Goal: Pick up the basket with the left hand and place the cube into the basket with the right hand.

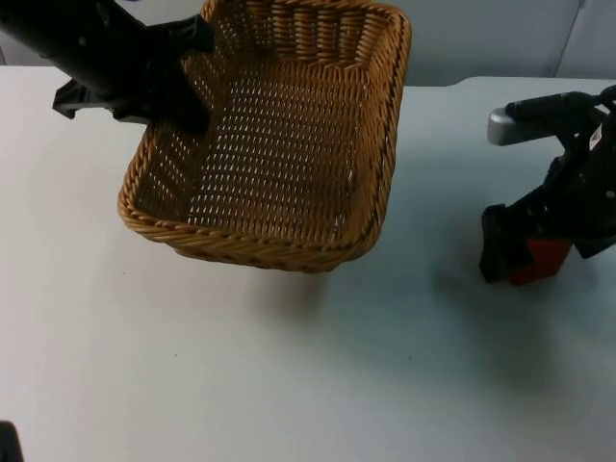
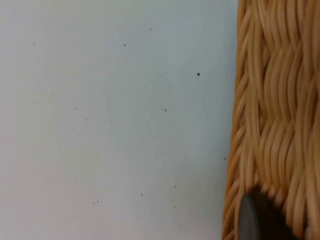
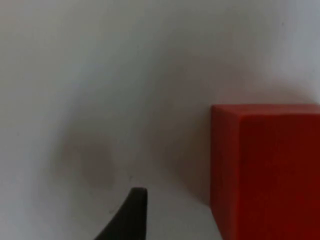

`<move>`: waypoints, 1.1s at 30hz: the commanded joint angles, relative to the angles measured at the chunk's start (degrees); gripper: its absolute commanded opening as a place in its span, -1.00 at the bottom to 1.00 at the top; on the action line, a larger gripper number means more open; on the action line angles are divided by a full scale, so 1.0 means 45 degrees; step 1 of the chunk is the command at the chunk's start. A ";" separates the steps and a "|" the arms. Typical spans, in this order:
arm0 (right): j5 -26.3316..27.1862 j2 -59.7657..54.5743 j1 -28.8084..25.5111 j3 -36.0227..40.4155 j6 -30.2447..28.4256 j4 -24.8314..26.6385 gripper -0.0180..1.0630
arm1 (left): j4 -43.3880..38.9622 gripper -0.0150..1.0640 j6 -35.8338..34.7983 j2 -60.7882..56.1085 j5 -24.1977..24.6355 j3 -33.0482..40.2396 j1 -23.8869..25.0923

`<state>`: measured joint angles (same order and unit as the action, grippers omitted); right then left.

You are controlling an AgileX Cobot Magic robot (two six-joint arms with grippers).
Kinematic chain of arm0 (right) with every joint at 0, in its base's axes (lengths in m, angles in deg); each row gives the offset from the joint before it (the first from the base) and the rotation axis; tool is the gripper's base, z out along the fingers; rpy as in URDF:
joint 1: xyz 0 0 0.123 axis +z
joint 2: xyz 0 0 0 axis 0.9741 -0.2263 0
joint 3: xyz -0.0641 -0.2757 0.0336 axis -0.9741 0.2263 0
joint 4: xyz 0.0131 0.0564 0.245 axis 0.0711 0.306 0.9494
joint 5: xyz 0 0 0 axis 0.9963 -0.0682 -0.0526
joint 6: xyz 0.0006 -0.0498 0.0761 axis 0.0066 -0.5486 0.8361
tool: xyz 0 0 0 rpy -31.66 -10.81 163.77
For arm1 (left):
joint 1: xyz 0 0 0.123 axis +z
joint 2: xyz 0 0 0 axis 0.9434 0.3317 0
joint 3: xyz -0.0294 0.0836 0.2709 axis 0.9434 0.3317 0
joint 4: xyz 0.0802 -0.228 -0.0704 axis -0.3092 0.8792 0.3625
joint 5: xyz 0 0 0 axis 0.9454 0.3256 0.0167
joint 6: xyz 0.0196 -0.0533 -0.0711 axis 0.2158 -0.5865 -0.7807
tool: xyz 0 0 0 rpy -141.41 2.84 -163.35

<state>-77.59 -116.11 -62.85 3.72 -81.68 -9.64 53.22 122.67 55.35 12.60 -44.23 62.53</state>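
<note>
top view: left gripper [image 1: 188, 91] upper left, pinching tilted basket [image 1: 279, 154] rim; right gripper [image 1: 525, 252] at right edge, open around red cube [image 1: 541, 260]. risk: thin rim grip slipping, basket swinging, cube missing.

No readable text, label, brand, number or sign appears anywhere. The woven basket [image 1: 279, 154], the red cube [image 1: 541, 260] and the white tabletop [image 1: 289, 385] all carry plain, unmarked surfaces with no lettering to be read.

L gripper [image 1: 188, 101] clamped (raised), R gripper [image 1: 531, 252] open, low
</note>
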 commanded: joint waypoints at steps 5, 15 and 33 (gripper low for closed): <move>0.1344 -0.0182 -0.0152 -0.0065 0.0315 0.0000 -0.68 | 0.0297 -0.98 -0.0048 -0.0162 0.0016 -0.0109 -0.0030; -0.1069 0.0407 -0.0211 -0.3518 0.1762 -0.2036 -0.97 | 0.0297 -0.98 -0.0048 -0.0162 0.0016 -0.0109 -0.0030; -0.4495 0.0453 0.2747 -0.9079 -0.2447 0.3036 -0.97 | 0.0297 -0.98 -0.0048 -0.0162 0.0016 -0.0109 -0.0030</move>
<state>-97.72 -113.68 -51.36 -36.85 -91.17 2.06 53.09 122.67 55.35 12.49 -44.23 62.53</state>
